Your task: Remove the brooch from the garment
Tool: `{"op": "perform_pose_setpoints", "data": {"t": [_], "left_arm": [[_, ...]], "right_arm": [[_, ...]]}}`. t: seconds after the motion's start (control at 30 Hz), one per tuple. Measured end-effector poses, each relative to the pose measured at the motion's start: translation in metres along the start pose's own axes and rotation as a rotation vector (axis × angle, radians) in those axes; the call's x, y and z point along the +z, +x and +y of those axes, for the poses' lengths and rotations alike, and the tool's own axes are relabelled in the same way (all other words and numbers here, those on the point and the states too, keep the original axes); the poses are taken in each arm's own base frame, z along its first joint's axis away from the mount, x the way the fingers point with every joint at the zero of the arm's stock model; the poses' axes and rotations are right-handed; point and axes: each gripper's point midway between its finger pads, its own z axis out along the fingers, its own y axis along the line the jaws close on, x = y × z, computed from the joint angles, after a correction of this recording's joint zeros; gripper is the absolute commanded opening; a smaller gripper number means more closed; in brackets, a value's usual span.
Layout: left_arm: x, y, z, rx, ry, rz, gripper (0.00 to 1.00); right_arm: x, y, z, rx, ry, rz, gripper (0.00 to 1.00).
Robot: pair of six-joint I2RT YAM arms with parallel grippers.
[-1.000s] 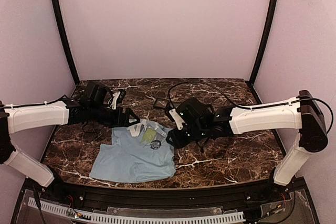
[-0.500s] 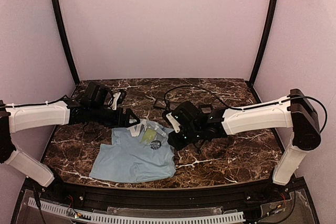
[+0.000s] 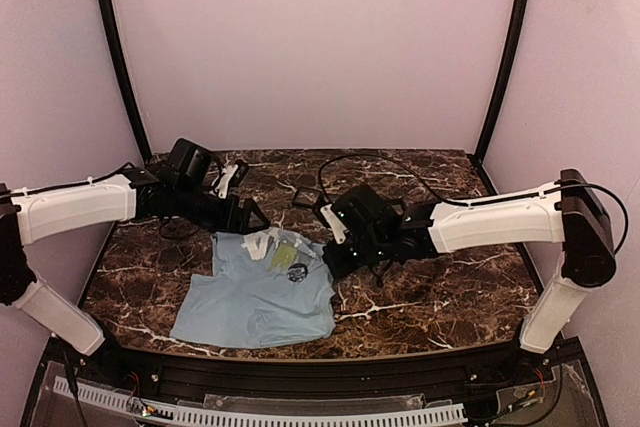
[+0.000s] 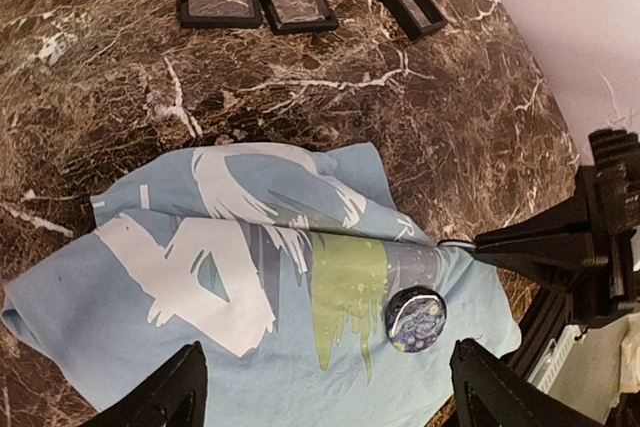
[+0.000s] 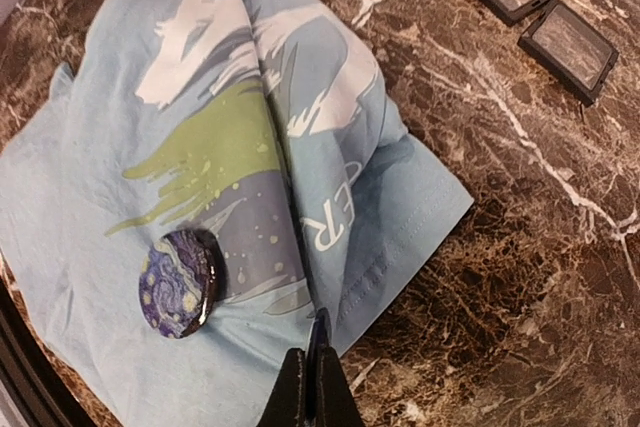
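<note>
The small round navy brooch with pale swirls [image 5: 180, 282] sits on the crumpled light-blue T-shirt with a white and green print [image 5: 60, 207], so the task is at an early stage: nothing has been detached yet. The shirt lies on the dark brown marble counter [image 3: 430, 297].

The right gripper [image 5: 316, 367] has its fingers pressed together, the tips at the fold on the shirt's right side, by the lettering. The brooch lies just to the left of them, close but not touched. Whether any cloth is caught between the tips cannot be told.

The left gripper [image 4: 330, 397] is spread wide and holds nothing. It hovers over the shirt, and the brooch lies ahead of it, between its fingers and closer to the right-hand one.

What is left, by the look of it, is almost everything: pinning the cloth down, gripping the brooch, pulling it free and setting it aside.
</note>
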Motion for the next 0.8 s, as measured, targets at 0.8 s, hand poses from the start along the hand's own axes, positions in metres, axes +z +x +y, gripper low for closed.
{"op": "perform_pose_setpoints", "data": {"t": [0.8], "left_arm": [[0.009,-0.044,-0.085,0.363,0.434,0.068,0.89]], "right_arm": [[-0.085,-0.084,0.001,0.186,-0.427,-0.508,0.0]]}}
